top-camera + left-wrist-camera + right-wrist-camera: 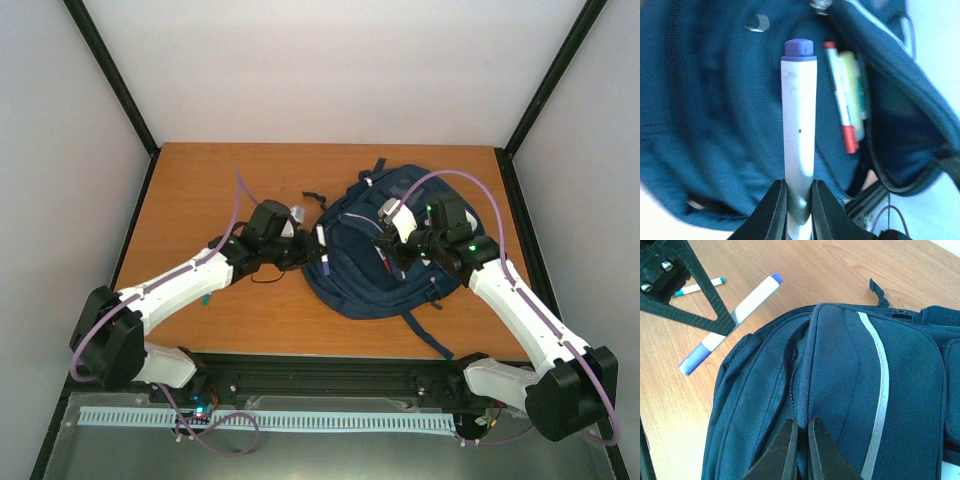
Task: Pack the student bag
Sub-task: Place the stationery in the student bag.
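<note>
I clamp a blue-capped marker [799, 115] in my left gripper [799, 185] at the mouth of the student bag [385, 250]. My right gripper [801, 425] pinches its flap. A red-capped pen [839, 90] is inside; a teal pen [690, 289] lies outside, near left.

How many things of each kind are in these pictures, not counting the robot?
Backpack: 1
Markers: 3 (blue-capped marker, red marker, teal marker)
Yellow-green item, kind unclear: 1
Total: 5
</note>
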Motion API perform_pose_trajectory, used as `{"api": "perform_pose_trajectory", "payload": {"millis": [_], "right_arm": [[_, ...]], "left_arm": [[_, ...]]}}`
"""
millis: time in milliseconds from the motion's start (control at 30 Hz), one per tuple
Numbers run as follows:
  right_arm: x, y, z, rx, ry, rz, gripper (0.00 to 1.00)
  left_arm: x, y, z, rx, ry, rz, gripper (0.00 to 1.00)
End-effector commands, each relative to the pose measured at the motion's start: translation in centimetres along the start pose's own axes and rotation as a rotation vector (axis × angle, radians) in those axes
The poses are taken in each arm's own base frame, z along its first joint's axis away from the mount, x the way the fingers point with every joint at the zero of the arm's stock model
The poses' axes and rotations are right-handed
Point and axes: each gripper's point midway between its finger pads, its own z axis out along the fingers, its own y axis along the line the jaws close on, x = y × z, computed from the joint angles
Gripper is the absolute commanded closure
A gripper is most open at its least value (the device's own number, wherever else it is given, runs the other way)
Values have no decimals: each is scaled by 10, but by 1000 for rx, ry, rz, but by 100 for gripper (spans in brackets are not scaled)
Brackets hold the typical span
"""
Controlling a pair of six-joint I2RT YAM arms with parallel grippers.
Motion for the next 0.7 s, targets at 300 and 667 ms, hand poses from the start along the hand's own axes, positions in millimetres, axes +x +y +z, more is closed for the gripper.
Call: {"api": "perform_pose_trajectory", "payload": {"millis": [300,667], "right_arm": [[-17,-1,-5,0,-62,-43,97],[-17,-2,-6,8,-63,-47,97]], "left_arm": [[24,-85,59,302,158,165,99],[-16,-101,105,285,76,9,83]]}}
